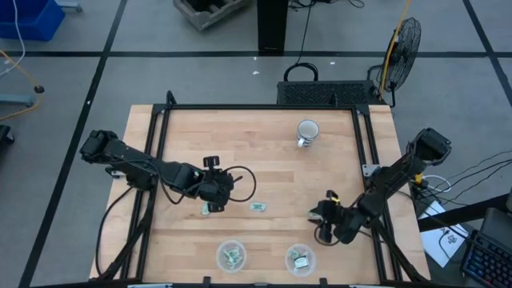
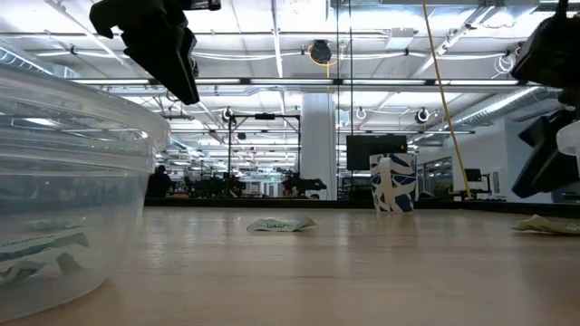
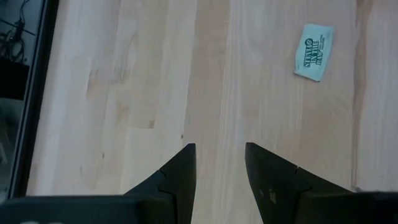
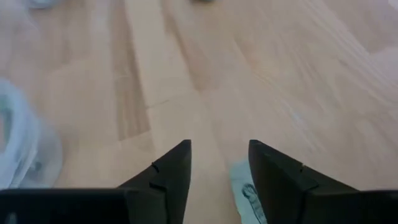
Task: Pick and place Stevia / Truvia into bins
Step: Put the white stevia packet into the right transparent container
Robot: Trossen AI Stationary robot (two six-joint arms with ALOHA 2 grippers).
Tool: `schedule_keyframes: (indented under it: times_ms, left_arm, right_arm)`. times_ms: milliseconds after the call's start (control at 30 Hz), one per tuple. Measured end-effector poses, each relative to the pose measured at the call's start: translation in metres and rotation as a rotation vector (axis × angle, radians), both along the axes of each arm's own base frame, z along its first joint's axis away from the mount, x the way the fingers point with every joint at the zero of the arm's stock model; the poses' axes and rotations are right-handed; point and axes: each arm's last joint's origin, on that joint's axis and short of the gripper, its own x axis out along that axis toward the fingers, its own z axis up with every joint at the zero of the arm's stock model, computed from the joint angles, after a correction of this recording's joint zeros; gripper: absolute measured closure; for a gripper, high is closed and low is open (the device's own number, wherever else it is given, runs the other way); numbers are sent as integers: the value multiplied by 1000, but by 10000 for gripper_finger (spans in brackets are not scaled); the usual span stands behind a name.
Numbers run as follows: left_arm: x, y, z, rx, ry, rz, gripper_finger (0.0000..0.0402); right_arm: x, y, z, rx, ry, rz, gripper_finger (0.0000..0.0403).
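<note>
Wood table (image 1: 264, 160), open hall behind — both pincers spread: left (image 1: 210, 202), right (image 1: 320, 214).

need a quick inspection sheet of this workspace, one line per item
surface: wooden table, bare boards in a black frame.
job's things: two clear tubs, left and right, each holding sachets; loose sachets by the left gripper, mid-table and beneath the right gripper.
clutter: mug at the far edge.
grippers: left gripper open above the wood; right gripper open over a sachet.
cables: black loop beside the left arm.
surroundings: fan, blue bin.
</note>
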Motion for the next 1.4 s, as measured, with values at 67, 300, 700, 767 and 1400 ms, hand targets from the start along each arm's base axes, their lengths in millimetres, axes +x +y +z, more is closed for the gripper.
schedule_keyframes:
  times_ms: [67, 300, 700, 767, 1400]
  left_arm:
    - [0, 0, 0, 0, 0, 0, 256]
    - [0, 0, 0, 0, 0, 1, 256]
    - [0, 0, 0, -10, 0, 4, 256]
    - [0, 0, 0, -12, -1, 8, 256]
    - [0, 0, 0, -18, -5, 18, 256]
  right_arm:
    - [-2, -2, -6, 0, -28, 28, 241]
    - [-16, -17, -24, -70, -19, 10, 242]
    - [-19, -21, -28, -74, -20, 11, 260]
    - [-19, -21, -29, -75, -16, 8, 264]
    - [-24, -25, -42, -22, -57, 32, 387]
